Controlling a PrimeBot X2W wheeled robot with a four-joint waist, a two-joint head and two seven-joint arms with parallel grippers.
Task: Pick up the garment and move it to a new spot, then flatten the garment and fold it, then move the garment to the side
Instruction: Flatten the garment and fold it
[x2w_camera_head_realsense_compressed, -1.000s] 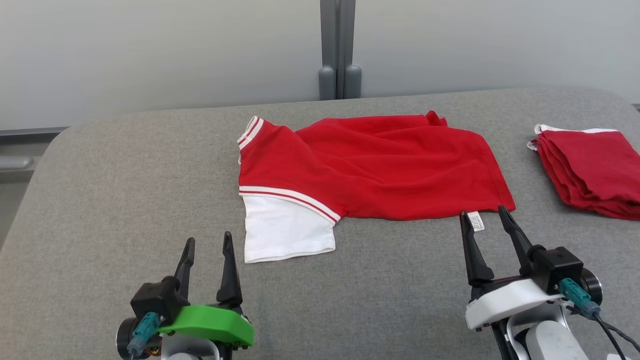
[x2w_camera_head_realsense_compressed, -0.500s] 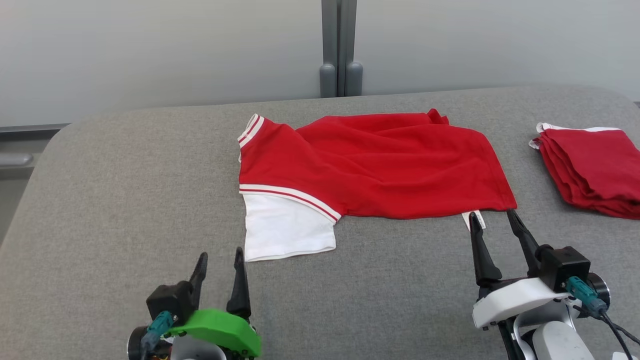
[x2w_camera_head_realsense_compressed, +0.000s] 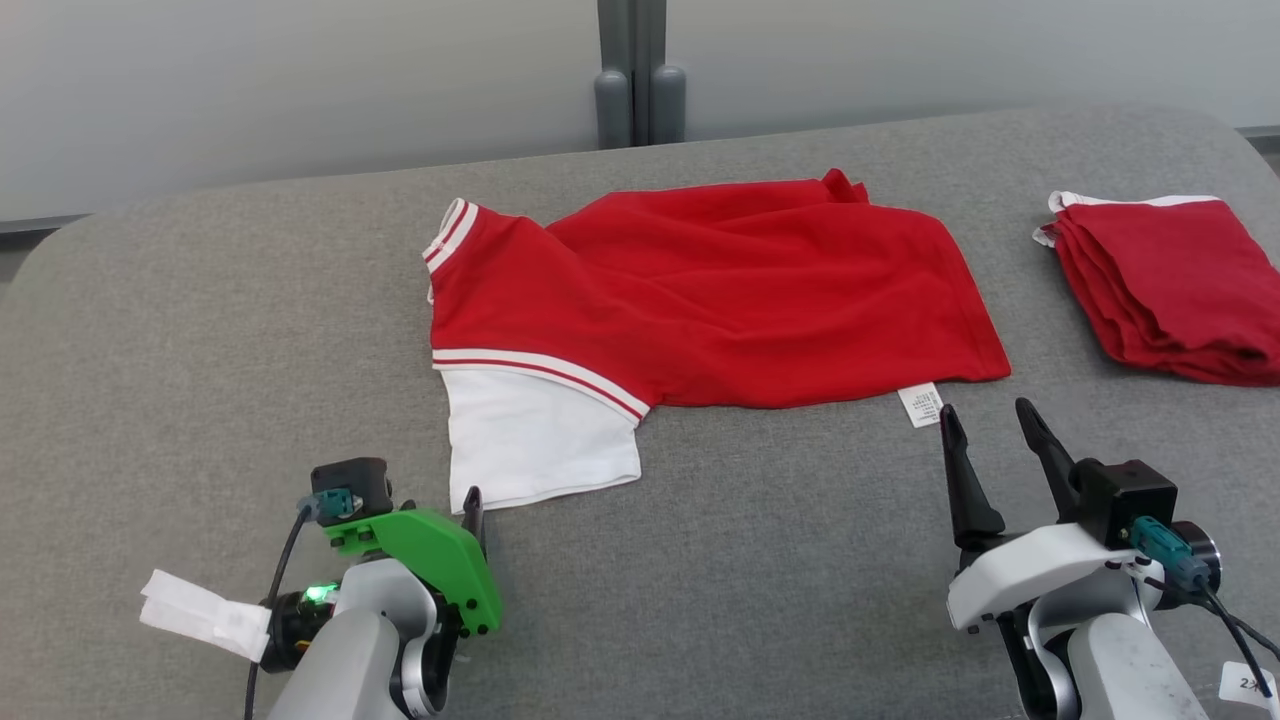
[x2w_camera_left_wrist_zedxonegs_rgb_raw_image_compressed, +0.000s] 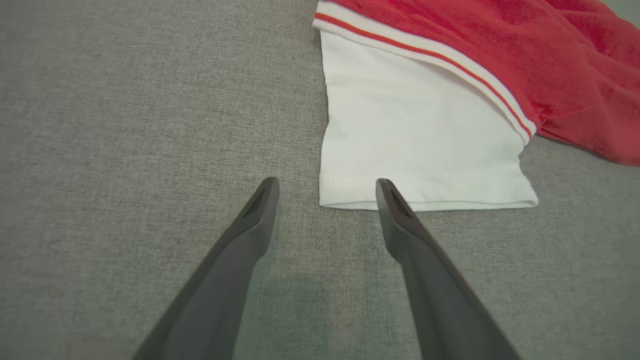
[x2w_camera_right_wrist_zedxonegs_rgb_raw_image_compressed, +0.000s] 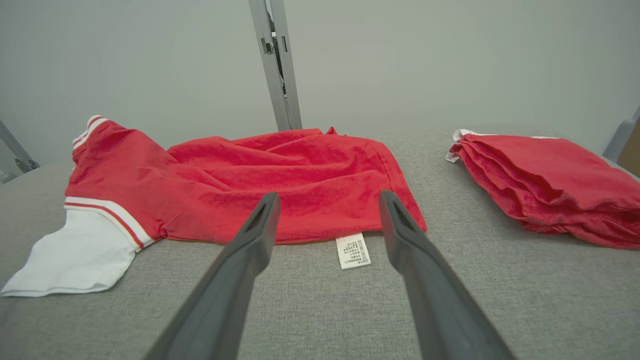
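Observation:
The garment (x2w_camera_head_realsense_compressed: 720, 300) is a red shirt with a white sleeve (x2w_camera_head_realsense_compressed: 535, 440), lying spread but wrinkled on the grey table (x2w_camera_head_realsense_compressed: 200, 350). My left gripper (x2w_camera_left_wrist_zedxonegs_rgb_raw_image_compressed: 326, 186) stands open at the sleeve's near left corner (x2w_camera_left_wrist_zedxonegs_rgb_raw_image_compressed: 340, 197); one fingertip (x2w_camera_left_wrist_zedxonegs_rgb_raw_image_compressed: 385, 187) overlaps the hem, and whether it touches is unclear. In the head view its green wrist cover (x2w_camera_head_realsense_compressed: 430, 550) hides most of the fingers. My right gripper (x2w_camera_head_realsense_compressed: 985, 410) is open and empty, just short of the red hem, with the white label (x2w_camera_right_wrist_zedxonegs_rgb_raw_image_compressed: 353, 251) lying between its fingers in the right wrist view.
A folded stack of red garments (x2w_camera_head_realsense_compressed: 1160, 290) lies at the table's right edge, also seen as the stack (x2w_camera_right_wrist_zedxonegs_rgb_raw_image_compressed: 545, 180) in the right wrist view. A grey post (x2w_camera_head_realsense_compressed: 632, 70) stands behind the table against the pale wall.
The head camera has shifted. My left gripper has tipped down and moved right to the sleeve's corner. My right gripper has drawn back a little from the hem; both stay open.

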